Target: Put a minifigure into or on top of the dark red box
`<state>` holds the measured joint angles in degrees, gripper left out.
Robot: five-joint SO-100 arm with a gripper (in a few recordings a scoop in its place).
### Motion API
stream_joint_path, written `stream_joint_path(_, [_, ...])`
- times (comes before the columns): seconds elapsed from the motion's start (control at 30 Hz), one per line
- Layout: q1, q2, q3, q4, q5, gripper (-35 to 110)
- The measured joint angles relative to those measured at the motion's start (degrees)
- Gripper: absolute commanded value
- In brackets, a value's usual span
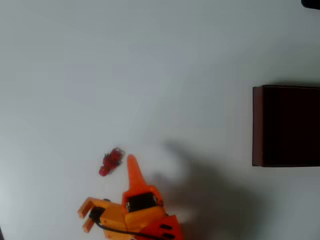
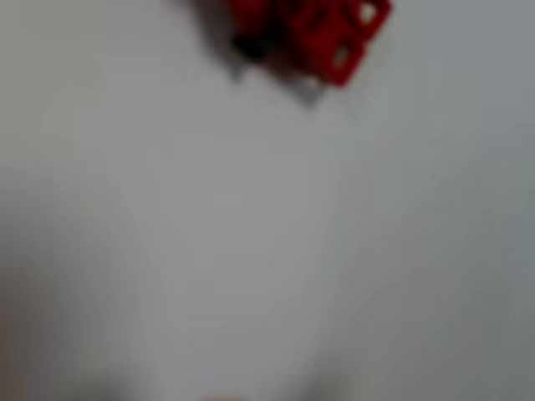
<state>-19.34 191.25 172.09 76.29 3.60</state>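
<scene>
The minifigure (image 1: pixel 111 161), a tiny red toy, lies on its side on the white table in the overhead view. My orange gripper (image 1: pixel 136 172) sits just below and to the right of it. One pointed finger (image 1: pixel 133 172) reaches up beside the figure and the wrist camera's mount juts out to the left; the gripper is open and holds nothing. In the blurred wrist view the minifigure (image 2: pixel 305 33) shows at the top edge. The dark red box (image 1: pixel 257 125), with maroon walls and a near-black inside, stands at the right edge, far from the gripper.
White table (image 1: pixel 150 75) surrounds everything. The arm casts a soft shadow (image 1: pixel 210 195) to its right, between the gripper and the box. A dark object (image 1: pixel 311 3) pokes in at the top right corner.
</scene>
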Motion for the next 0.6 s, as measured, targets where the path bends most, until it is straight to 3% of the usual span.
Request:
stream_joint_path(0.37, [-2.37,0.09,0.00,0.09,0.88,10])
stream_joint_path(0.6, [-2.37,0.26,0.79,-0.26,21.97,14])
